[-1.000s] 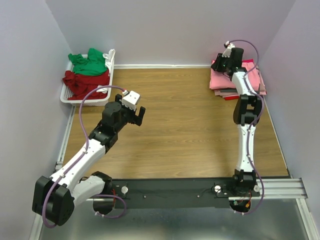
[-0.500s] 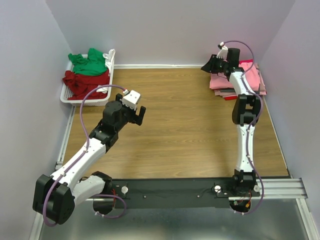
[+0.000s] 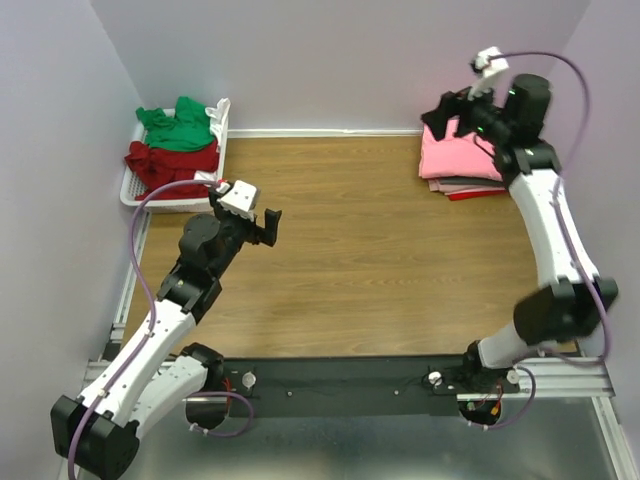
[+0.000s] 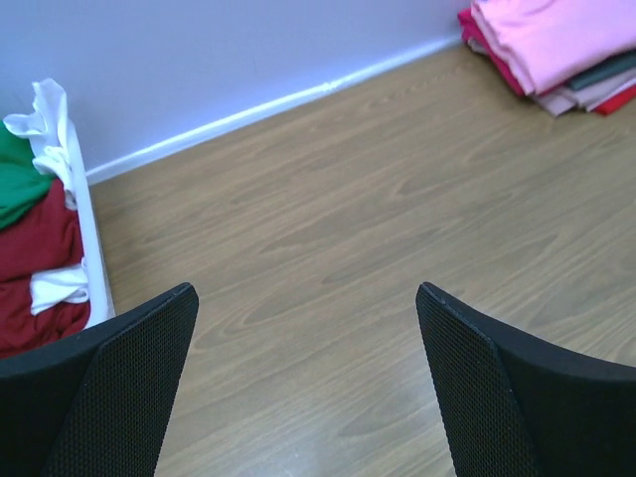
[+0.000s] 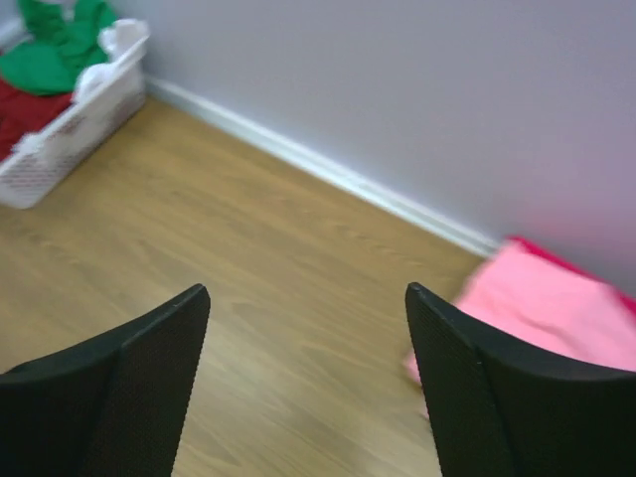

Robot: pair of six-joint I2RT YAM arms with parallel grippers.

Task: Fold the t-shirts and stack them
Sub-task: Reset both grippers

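A stack of folded t-shirts (image 3: 460,160) lies at the table's far right, a light pink one on top, with grey and red edges below (image 4: 556,45) (image 5: 556,308). Crumpled green (image 3: 178,125) and dark red (image 3: 170,165) t-shirts fill the white basket (image 3: 135,192) at the far left. My right gripper (image 3: 447,112) hovers raised above the stack's left edge, open and holding nothing (image 5: 308,298). Over the table's left part, near the basket, my left gripper (image 3: 262,226) is open and holds nothing (image 4: 308,298).
The wooden table (image 3: 360,250) is walled by lilac panels behind and at both sides. The basket's white rim (image 4: 84,229) shows at the left of the left wrist view. A black rail (image 3: 350,378) with the arm bases runs along the near edge.
My right gripper opened and rose up and to the right off the stack. My left arm rose slightly.
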